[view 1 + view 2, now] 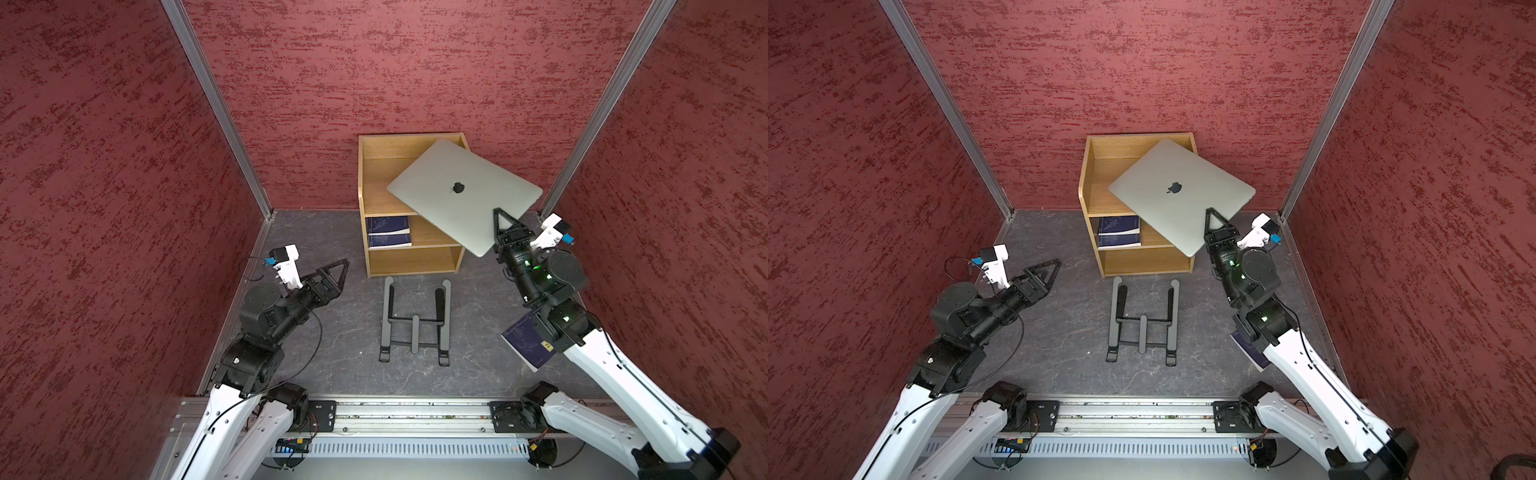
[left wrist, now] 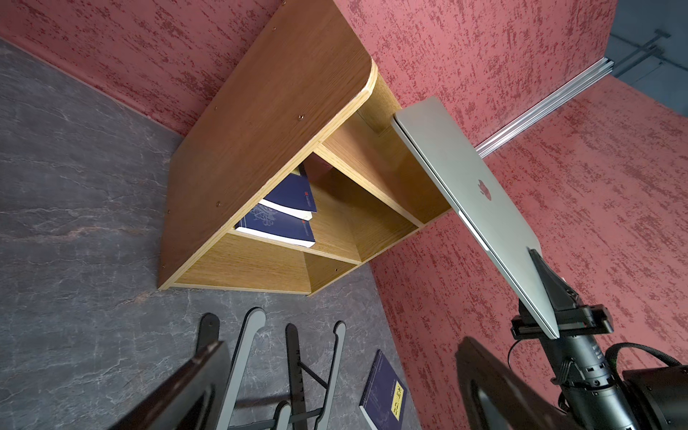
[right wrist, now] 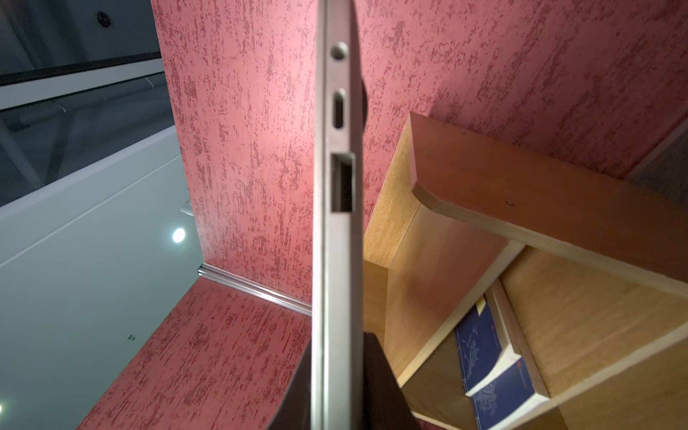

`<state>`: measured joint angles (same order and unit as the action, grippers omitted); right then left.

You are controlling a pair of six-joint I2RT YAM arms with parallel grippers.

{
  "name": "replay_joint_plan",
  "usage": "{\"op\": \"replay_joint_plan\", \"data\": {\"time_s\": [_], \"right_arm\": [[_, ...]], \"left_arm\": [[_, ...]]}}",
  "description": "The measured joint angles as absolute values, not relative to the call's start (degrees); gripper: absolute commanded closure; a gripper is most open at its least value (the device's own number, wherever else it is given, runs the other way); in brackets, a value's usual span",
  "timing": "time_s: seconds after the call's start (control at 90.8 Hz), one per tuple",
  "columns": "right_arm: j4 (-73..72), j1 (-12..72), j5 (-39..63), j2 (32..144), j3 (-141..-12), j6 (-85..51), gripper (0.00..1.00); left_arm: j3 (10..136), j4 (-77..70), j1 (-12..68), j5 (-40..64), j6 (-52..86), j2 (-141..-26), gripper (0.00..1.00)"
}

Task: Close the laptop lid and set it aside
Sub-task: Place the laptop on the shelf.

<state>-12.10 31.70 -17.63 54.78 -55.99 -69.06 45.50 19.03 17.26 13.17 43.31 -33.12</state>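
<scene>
Two grippers are in view: the right gripper clamps a corner of the closed laptop, holding it tilted in air before the wooden shelf; the left gripper is spread wide, empty.

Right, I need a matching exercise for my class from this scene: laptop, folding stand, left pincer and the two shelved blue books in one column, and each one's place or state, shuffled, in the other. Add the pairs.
Column one
1. laptop
2. folding stand
3. left pincer
4. two blue books

Column two
A. in the middle compartment of the wooden shelf unit
B. open, holding nothing
C. closed, held in the air by the right pincer
D. lying on the grey surface in front of the shelves

Pairs: 1-C, 2-D, 3-B, 4-A
</scene>
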Motion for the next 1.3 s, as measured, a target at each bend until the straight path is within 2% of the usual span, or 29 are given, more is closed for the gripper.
{"op": "replay_joint_plan", "data": {"time_s": [0.463,0.782,0.981,1.3], "right_arm": [[-21.4,45.8,-37.1,73.4,-67.1,-57.5,1.0],[-23.8,47.9,-49.6,79.6,-69.7,-54.0,1.0],[-24.6,48.4,-56.1,85.7,-75.2,-55.7,1.0],[-18.1,50.6,-65.5,94.2,-83.3,-67.1,0.99]], "left_arm": [[45.3,18.4,17.3,12.9,44.2,-33.4,0.02],[45.3,18.5,17.3,12.4,44.1,-32.9,0.02],[45.3,18.5,17.3,11.6,44.1,-32.9,0.02],[45.5,19.8,17.3,11.0,43.6,-32.9,0.02]]}}
